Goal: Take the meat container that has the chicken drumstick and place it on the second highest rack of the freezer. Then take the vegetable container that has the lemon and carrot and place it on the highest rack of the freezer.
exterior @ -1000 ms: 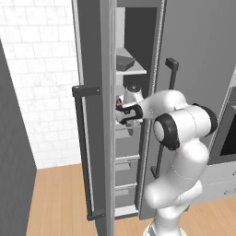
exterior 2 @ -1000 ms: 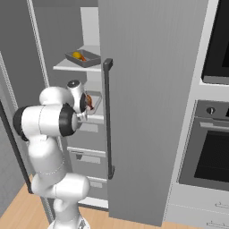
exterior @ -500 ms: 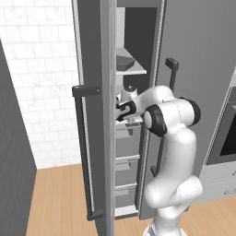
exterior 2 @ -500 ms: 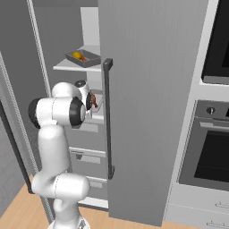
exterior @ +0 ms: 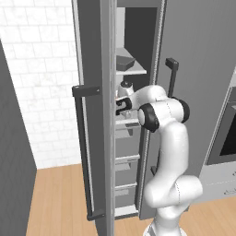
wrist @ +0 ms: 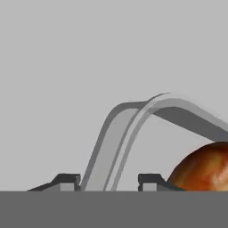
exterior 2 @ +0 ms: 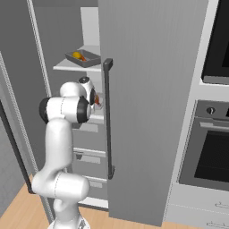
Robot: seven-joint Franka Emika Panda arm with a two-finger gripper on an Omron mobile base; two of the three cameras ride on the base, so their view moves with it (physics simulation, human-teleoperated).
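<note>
In the hand view the grey meat container (wrist: 133, 111) curves up right in front of me, with the brown chicken drumstick (wrist: 205, 169) inside it at the right. My gripper (wrist: 109, 180) straddles its rim, the jaws apart and a gap showing beside the wall. In the right base view the gripper (exterior 2: 96, 99) is inside the freezer at the rack below the top one, beside a reddish bit of the drumstick (exterior 2: 99, 103). The vegetable container (exterior 2: 82, 57) with its yellow and orange contents sits on the rack above, and appears dark in the left base view (exterior: 124, 61).
The open freezer door (exterior: 92, 138) with its dark handle (exterior: 83, 152) stands close on the arm's left. The closed tall door (exterior 2: 147, 112) and its handle (exterior 2: 108, 116) are on the right. Drawers (exterior 2: 89, 156) lie below the racks. An oven (exterior 2: 210, 152) is at far right.
The arm has stretched further into the freezer at the lower rack. The jaws, shut on the meat container's rim before, now stand apart around it.
</note>
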